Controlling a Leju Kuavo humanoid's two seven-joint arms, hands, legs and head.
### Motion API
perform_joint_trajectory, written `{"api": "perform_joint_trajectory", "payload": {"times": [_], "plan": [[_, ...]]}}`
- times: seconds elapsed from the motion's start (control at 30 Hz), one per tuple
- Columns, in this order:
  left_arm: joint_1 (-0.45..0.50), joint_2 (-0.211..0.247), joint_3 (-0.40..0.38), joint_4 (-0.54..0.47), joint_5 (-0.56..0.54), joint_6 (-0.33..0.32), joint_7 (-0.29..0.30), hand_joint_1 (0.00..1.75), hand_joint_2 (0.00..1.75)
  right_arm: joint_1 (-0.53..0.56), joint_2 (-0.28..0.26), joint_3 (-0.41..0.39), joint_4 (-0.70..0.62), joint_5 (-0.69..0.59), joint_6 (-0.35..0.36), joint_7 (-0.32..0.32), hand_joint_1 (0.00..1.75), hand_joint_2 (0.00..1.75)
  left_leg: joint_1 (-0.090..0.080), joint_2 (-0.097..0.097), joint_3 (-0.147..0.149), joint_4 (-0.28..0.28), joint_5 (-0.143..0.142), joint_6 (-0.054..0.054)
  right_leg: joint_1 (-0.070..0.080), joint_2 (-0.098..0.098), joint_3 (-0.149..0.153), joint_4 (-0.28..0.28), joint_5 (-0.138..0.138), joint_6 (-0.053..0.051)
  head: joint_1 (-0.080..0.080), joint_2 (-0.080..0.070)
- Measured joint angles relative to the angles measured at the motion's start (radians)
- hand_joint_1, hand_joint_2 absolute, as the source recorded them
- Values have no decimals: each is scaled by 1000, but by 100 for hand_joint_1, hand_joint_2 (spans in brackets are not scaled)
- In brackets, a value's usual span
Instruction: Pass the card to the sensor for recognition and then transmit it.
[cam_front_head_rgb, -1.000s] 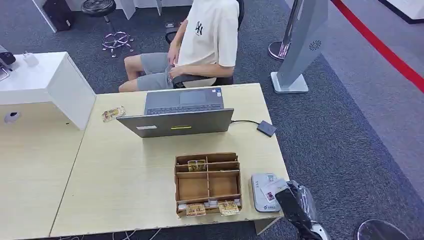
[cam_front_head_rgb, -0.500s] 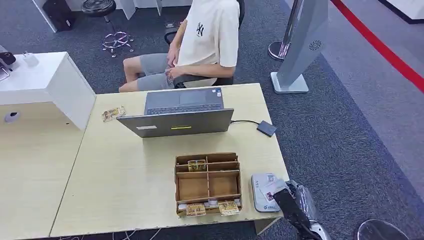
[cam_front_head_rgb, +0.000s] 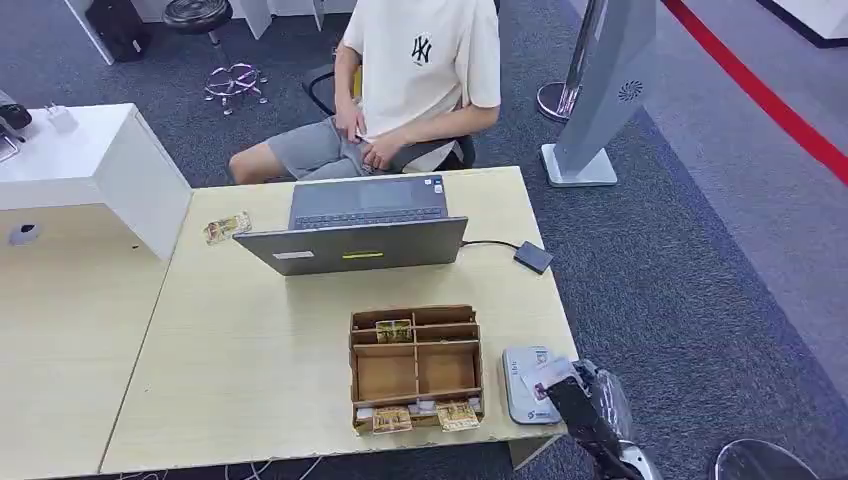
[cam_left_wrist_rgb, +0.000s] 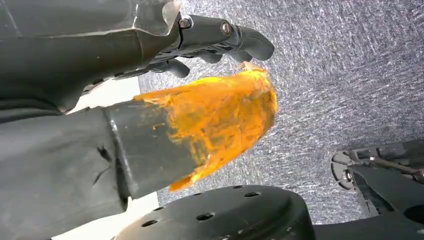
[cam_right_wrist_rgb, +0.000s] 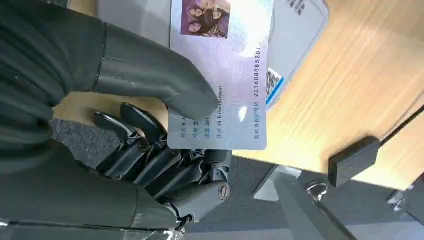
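At the table's (cam_front_head_rgb: 250, 370) near right corner, the right hand (cam_right_wrist_rgb: 150, 150) pinches a card (cam_right_wrist_rgb: 225, 75) over the grey sensor (cam_front_head_rgb: 522, 388), apparently just above it. Left hand (cam_left_wrist_rgb: 200, 45) hangs with fingers open, holding nothing.

I'm looking into an office, wooden desks (cam_front_head_rgb: 250, 340) centre frame, open laptop (cam_front_head_rgb: 362, 225) mid-desk, grey carpet (cam_front_head_rgb: 700, 260) at right, swivel stool (cam_front_head_rgb: 205, 25) upper left, seated person (cam_front_head_rgb: 400, 90) top centre
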Motion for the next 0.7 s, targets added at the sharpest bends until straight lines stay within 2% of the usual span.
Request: {"api": "perform_joint_trajectory", "payload": {"times": [0.13,0.23,0.43,0.6,0.7], "plan": [[1,-1,0,0,-2,0,0,0,0,28,21,0,-103,-55,-93,-71,175,175,0,0,0,0,0,0,0,0,-1,0,0,0,0,0],[2,-3,0,0,-8,-1,4,0,0,65,66,-3,-248,-88,-175,-127,175,175,0,0,-1,0,0,0,0,0,-1,0,0,0,0,0],[2,-6,0,0,-25,-10,6,0,0,122,124,24,-489,-93,-278,-219,175,175,0,0,-2,0,0,0,0,0,-2,0,0,0,0,0],[2,-6,0,0,-41,-19,6,0,0,144,154,97,-632,-13,-301,-302,175,175,0,0,-1,0,0,0,0,0,-1,0,0,0,0,0],[1,-6,-1,0,-48,-21,6,0,0,139,164,145,-672,53,-301,-321,175,175,0,0,-2,0,0,0,0,0,-1,0,0,0,0,0]]}}
